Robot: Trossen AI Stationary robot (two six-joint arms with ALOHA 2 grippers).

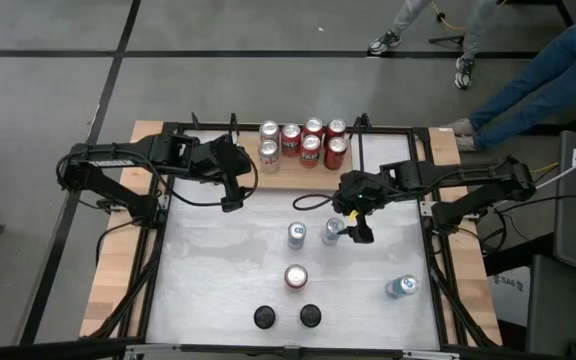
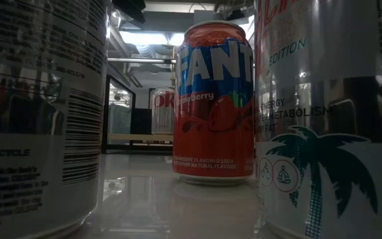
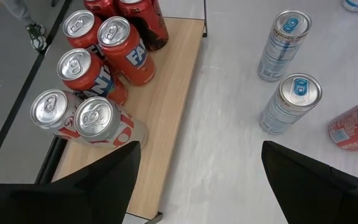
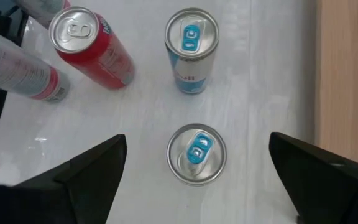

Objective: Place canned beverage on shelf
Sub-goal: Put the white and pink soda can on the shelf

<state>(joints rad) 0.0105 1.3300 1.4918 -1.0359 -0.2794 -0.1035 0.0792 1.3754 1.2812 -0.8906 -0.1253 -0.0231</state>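
Observation:
The shelf (image 1: 286,172), a light-wood board at the table's far middle, carries several red and silver cans (image 1: 303,143); both show in the left wrist view, the board (image 3: 169,118) and the cans (image 3: 95,68). My left gripper (image 1: 236,192) is open and empty just left of the shelf. My right gripper (image 1: 355,230) is open above a slim silver can with a blue tab (image 4: 196,154), which stands upright below the two fingers without touching them. A second slim can (image 4: 191,50) stands beside it, and a red Fanta can (image 1: 295,277) stands nearer the front.
A silver can (image 1: 401,287) stands upright at the right front. Two black round objects (image 1: 265,317) (image 1: 310,316) sit near the front edge. In the low view two cans stand close at left (image 2: 38,113) and right (image 2: 330,119). People's legs show beyond the table.

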